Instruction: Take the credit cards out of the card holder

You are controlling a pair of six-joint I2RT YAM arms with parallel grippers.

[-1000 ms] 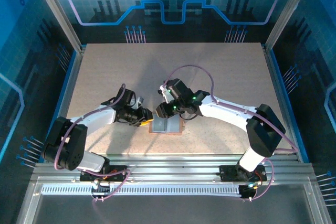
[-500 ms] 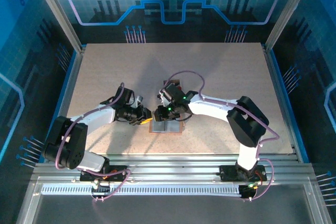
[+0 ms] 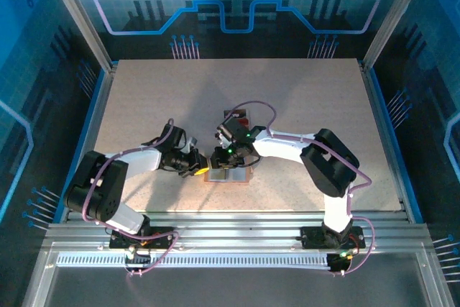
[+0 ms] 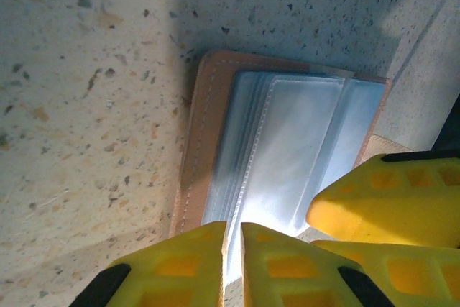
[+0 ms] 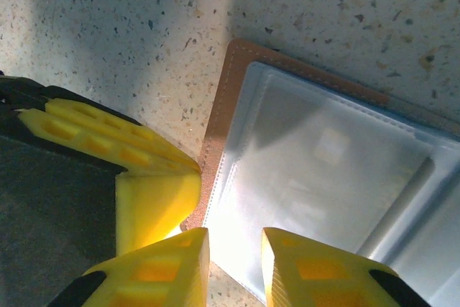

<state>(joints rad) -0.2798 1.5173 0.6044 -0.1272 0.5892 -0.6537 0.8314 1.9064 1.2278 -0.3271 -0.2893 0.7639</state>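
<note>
The card holder [image 3: 231,175] lies open on the table, with a tan cover and grey-blue clear sleeves [image 4: 287,141] [image 5: 323,156]. No card colour shows in the sleeves. My left gripper [image 3: 202,166] [image 4: 232,231] is at its left corner, with the jaws down to a thin slit on the holder's near edge. My right gripper [image 3: 219,159] [image 5: 235,239] is partly closed just beside it, its fingers straddling the same end of the sleeves. A right finger [image 4: 388,199] shows in the left wrist view. Small red and dark credit cards [image 3: 235,115] lie on the table behind the right arm.
The speckled table [image 3: 302,98] stretches wide to the back and both sides. Its metal front rail [image 3: 237,221] runs close below the holder. Both grippers are crowded together at the holder's left end.
The left jaws have closed from a wider gap onto the holder's edge. The right arm has folded in and its gripper has dropped to the holder's left end, beside the left gripper.
</note>
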